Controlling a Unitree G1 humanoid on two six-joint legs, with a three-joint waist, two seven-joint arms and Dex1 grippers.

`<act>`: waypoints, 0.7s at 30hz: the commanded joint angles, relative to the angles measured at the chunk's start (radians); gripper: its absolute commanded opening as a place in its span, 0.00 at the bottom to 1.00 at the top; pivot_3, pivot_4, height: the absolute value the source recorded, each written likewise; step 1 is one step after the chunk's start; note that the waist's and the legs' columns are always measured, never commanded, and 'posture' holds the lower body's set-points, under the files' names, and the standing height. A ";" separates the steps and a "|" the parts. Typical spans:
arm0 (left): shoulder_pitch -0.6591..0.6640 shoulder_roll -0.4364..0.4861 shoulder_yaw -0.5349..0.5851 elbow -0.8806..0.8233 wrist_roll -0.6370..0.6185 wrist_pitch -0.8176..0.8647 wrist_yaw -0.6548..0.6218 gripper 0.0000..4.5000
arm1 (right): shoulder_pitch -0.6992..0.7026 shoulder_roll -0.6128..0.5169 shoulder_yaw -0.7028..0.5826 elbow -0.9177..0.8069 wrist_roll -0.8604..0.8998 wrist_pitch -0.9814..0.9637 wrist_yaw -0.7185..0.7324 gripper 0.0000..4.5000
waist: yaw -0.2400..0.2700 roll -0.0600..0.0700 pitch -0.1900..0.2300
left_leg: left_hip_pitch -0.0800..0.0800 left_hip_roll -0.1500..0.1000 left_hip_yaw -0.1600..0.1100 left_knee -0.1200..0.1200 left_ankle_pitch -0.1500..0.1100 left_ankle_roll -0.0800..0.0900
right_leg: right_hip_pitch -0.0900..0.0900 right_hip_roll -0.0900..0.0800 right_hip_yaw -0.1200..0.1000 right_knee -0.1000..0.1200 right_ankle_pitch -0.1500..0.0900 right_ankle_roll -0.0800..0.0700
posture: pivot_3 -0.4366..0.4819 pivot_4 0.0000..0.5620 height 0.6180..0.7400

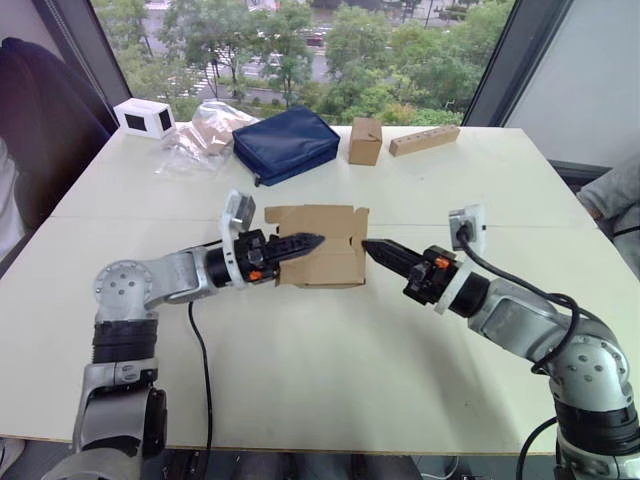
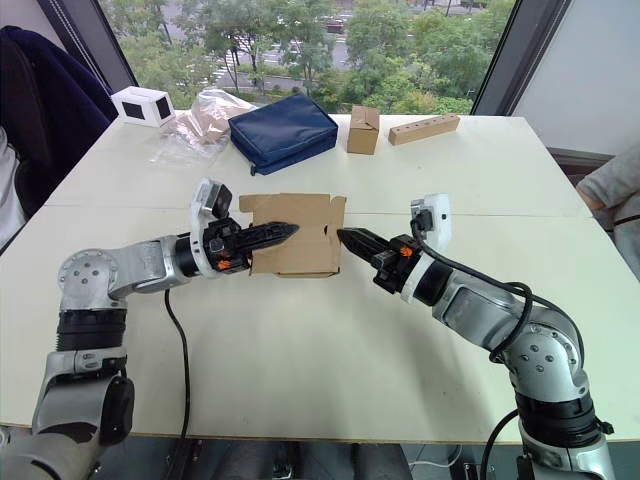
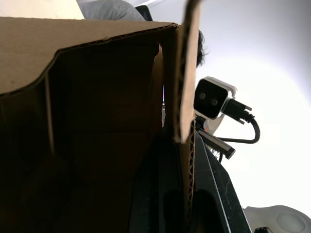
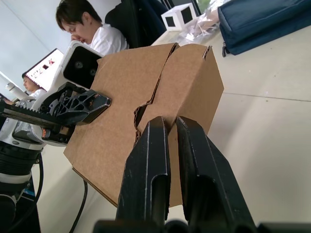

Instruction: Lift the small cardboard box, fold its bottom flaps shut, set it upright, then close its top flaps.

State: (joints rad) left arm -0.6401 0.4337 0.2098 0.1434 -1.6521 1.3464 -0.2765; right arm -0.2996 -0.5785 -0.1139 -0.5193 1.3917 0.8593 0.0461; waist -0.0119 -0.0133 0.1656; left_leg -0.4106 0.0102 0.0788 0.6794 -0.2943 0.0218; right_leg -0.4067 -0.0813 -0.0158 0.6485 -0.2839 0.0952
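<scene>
**Cardboard box held between two grippers at mid-table**

Brown and unprinted, the small cardboard box (image 1: 322, 247) is held above the middle of the white table (image 1: 330, 350), between the robot's two arms. Its flaps are not folded shut; notched flap edges stand up along its top.

The left gripper (image 1: 300, 244) reaches in from the box's left side. Its black fingers are clamped on one cardboard wall: the left wrist view shows the corrugated edge running between them, one finger inside the box and one outside.

The right gripper (image 2: 352, 238) comes from the opposite side, its tip touching the box's right face. Its two fingers (image 4: 148, 165) lie nearly together with only a narrow slit between them, holding nothing, pressed against the panel just below a notched seam.

Well behind the box, toward the window, lie a navy pouch (image 1: 286, 143), a smaller taped brown box (image 1: 364, 140), a long tan block (image 1: 424, 140), a clear plastic bag (image 1: 200, 135) and a white device (image 1: 143, 117).
</scene>
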 commanded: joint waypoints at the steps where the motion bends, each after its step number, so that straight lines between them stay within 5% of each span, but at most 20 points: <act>1: -0.002 -0.002 -0.034 -0.077 0.007 0.012 -0.041 0.00 | -0.041 0.022 0.014 -0.038 0.086 0.006 -0.006 0.08 | 0.000 0.000 0.000 | 0.000 0.000 0.000 0.000 0.000 0.000 | 0.000 0.000 0.000 0.000 0.000 0.000 | 0.48 0.27 1.00; 10: 0.007 0.001 -0.037 -0.086 0.024 0.008 -0.062 0.00 | -0.054 0.015 0.009 -0.031 0.204 0.018 -0.002 0.08 | -0.001 0.000 0.000 | 0.000 0.000 0.000 -0.001 0.000 0.000 | 0.000 0.000 0.000 -0.001 -0.001 -0.002 | 0.48 0.27 1.00; 21: 0.007 0.002 -0.023 -0.088 0.037 -0.005 -0.075 0.00 | -0.028 -0.011 -0.037 0.031 0.139 0.006 0.021 0.08 | -0.001 0.000 0.000 | 0.000 0.000 0.000 -0.001 0.000 0.000 | 0.000 -0.001 0.000 -0.001 -0.001 -0.002 | 0.48 0.27 1.00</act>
State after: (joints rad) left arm -0.6236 0.4434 0.1997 0.0958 -1.6024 1.3454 -0.3357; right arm -0.3221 -0.5849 -0.1328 -0.4682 1.4993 0.8682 0.0368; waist -0.0128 -0.0133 0.1657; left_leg -0.4106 0.0102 0.0788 0.6780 -0.2944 0.0220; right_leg -0.4071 -0.0819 -0.0157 0.6474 -0.2851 0.0929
